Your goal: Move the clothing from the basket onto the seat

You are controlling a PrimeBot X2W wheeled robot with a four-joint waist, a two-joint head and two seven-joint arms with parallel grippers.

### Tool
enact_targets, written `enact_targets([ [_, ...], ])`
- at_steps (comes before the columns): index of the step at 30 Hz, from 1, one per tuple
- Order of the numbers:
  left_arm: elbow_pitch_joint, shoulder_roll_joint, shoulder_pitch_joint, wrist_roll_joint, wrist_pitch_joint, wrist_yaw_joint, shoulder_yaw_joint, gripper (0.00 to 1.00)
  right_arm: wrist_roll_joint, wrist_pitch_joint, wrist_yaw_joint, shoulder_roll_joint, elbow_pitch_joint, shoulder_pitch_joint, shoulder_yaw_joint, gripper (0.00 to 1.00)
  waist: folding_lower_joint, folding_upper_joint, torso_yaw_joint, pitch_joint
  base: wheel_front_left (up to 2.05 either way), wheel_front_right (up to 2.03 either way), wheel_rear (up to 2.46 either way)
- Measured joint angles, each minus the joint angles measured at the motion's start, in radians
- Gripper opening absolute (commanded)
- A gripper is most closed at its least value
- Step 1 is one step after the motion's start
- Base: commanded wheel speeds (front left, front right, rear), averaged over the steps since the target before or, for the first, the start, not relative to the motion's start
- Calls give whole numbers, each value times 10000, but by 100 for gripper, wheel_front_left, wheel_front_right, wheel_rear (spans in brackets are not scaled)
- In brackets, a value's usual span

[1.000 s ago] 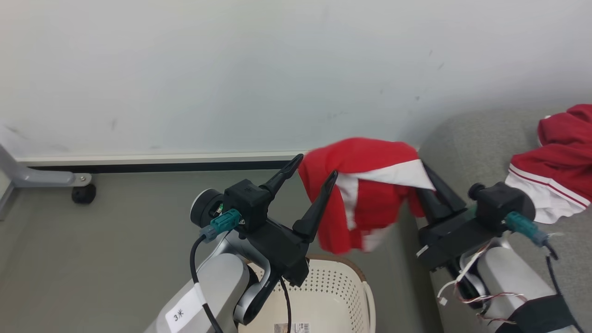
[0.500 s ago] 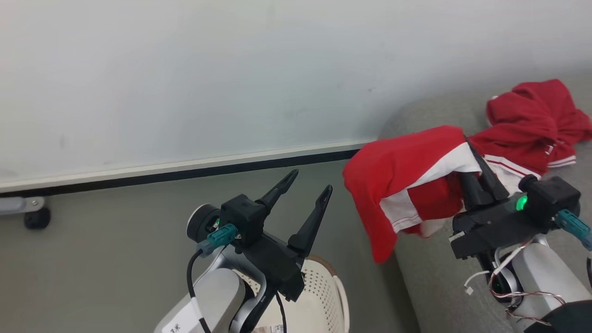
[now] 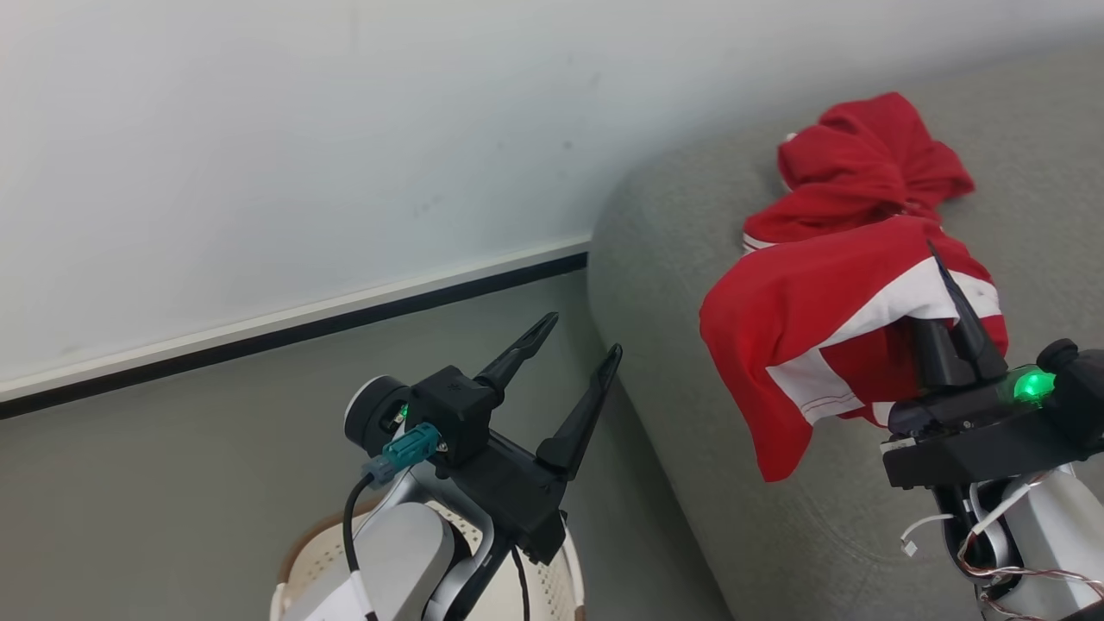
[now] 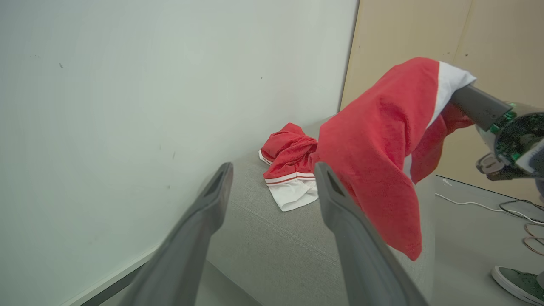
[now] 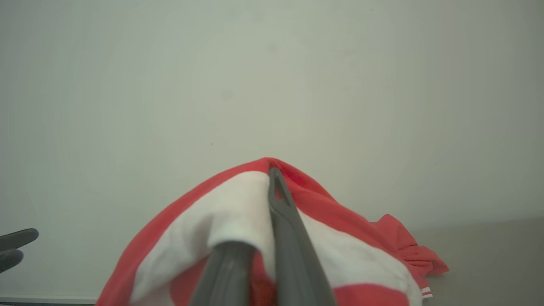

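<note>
The right gripper (image 3: 942, 310), clamping the red-and-white fabric garment (image 3: 811, 319), has reached the grey woven sofa (image 3: 681, 259) at right, release-ready; left gripper (image 3: 583, 335) gapes empty.

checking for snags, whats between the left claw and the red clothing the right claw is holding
Just the bare grey corner of the sofa, in the head view; the open left claw is clear of the clothing.

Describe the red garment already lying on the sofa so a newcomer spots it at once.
Find the large grey woven-fabric sofa. The crumpled red-and-white garment lies on its cushion near the wall. Unlike the red garment hanging from the right pincer, nothing holds it.
</note>
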Motion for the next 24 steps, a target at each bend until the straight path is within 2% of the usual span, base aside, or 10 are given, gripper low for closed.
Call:
enact_targets([
  [14,-90,102,-71,144,58,86,-59,100,19,0,-142,-23,-959,644,-706,0,0,0,-1568,561,0,0,0],
  [24,61,8,-316,203,92,-8,-182,100,92,-2,-213,-127,-1220,872,-1181,0,1,0,-1925,850,0,0,0],
])
